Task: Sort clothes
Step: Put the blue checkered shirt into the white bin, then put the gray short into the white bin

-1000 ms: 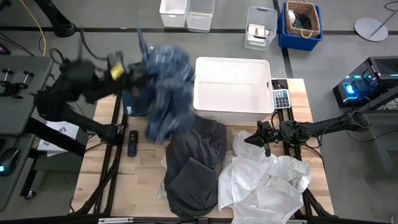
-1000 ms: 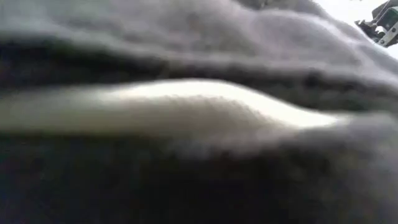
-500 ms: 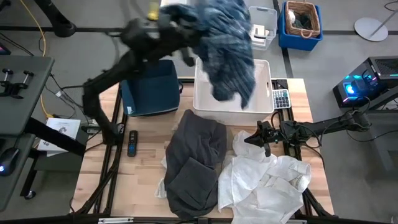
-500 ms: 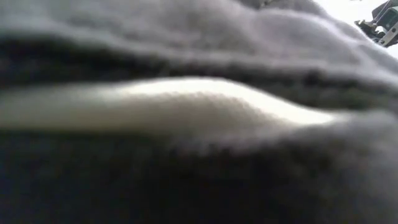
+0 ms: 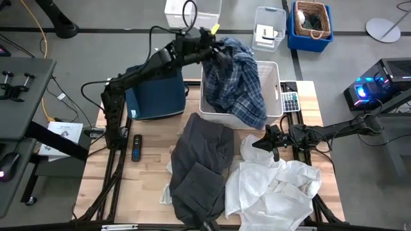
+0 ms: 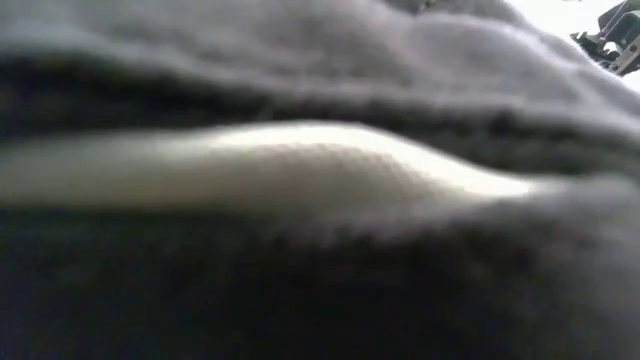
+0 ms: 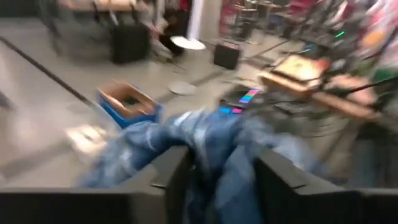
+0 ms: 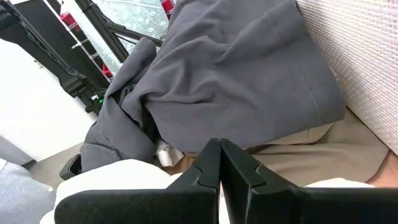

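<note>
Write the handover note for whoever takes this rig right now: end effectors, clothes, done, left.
Left end effector: partly open and opening, the plaid shirt still between its fingers, held over the white basket; the shirt drapes into the basket and over its front rim.
Right end effector: shut, empty, low at the table's right, beside the white garments.
Dark grey garment lies at table centre, tan fabric showing beneath it.
Done: plaid shirt brought to the basket.
Left: release it; sort grey, tan and white pieces. Navy bin stands left of the basket.

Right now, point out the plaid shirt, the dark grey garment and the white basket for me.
plaid shirt [image 5: 239, 83], high view, middle of the hanging folds.
dark grey garment [image 5: 202, 163], high view, centre of the fabric.
white basket [image 5: 275, 86], high view, bare right rim.
</note>
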Robot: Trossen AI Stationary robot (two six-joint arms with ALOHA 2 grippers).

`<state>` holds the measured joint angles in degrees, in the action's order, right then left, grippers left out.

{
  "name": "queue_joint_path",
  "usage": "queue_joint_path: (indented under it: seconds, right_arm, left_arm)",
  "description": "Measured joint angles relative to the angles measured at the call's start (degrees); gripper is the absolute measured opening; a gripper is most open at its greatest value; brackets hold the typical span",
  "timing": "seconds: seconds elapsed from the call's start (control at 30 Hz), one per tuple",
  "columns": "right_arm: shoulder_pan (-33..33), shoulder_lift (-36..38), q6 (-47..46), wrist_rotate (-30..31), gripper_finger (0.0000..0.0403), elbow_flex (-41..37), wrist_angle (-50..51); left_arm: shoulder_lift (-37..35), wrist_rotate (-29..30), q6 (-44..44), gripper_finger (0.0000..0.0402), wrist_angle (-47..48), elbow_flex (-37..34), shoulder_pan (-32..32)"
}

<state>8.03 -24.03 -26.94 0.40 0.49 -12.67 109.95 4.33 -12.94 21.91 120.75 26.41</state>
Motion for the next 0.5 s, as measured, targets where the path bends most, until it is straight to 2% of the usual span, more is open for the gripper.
queue_joint_path:
  seconds: [0.13,0.23,0.3,0.4,0.5]
  right_arm:
    - [0.0,0.0,0.0,0.0,0.0000,0.0,0.0]
    - [0.0,0.0,0.0,0.0,0.0000,0.0,0.0]
    - [0.0,0.0,0.0,0.0,0.0000,0.0,0.0]
    - [0.0,0.0,0.0,0.0,0.0000,0.0,0.0]
    - [0.0,0.0,0.0,0.0,0.0000,0.0,0.0]
  left_arm:
    - [-0.9,-12.9,-9.0,0.0213,-0.7,0.0,1.0]
    - [-2.7,-22.7,-11.7,0.0247,0.2,0.2,0.9]
    - [-4.1,-28.1,-11.8,0.0260,4.2,0.2,0.3]
    - [-6.1,-28.6,-7.3,0.0266,15.7,0.2,-2.9]
    - [-7.8,-24.1,-0.7,0.0267,30.0,0.2,-8.4]
